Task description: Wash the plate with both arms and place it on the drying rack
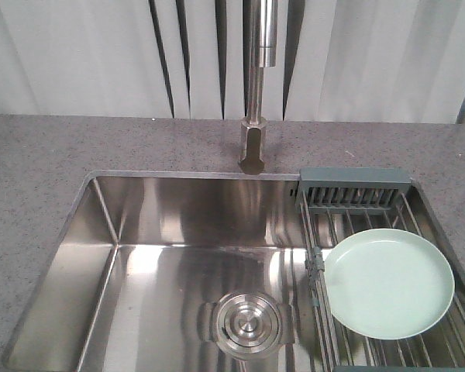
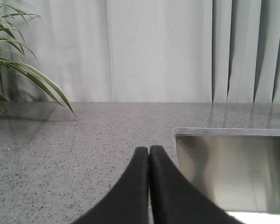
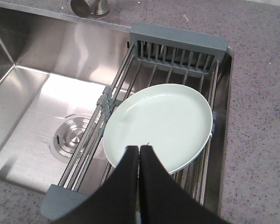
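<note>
The plate (image 1: 389,283) is seen lying flat on the wire bars of the rack (image 1: 356,232), which is set over the right end of the sink (image 1: 178,256). The plate's left edge is found just beside the rack's left rail, and its far edge is kept apart from the grey-green caddy (image 1: 354,188) at the back of the rack. In the right wrist view the plate (image 3: 159,126) is shown face up and plain, with the caddy (image 3: 177,46) behind it and a grey-green end piece (image 3: 63,201) at the rack's near corner. The right gripper (image 3: 139,148) is held high and short of the plate, on its near side, with its jaws pressed together and nothing between them; the tips do not touch the plate. The round drain (image 1: 248,324) is seen in the basin floor, and the tap (image 1: 257,85) rises from the counter (image 1: 31,170) behind the sink. In the left wrist view the left gripper (image 2: 149,149) is held above the speckled counter (image 2: 84,140), just left of the sink's corner (image 2: 233,163), with its jaws closed on nothing. Leaves of a plant (image 2: 14,60) are seen at the left, and pale curtains (image 2: 158,46) hang behind the counter.
</note>
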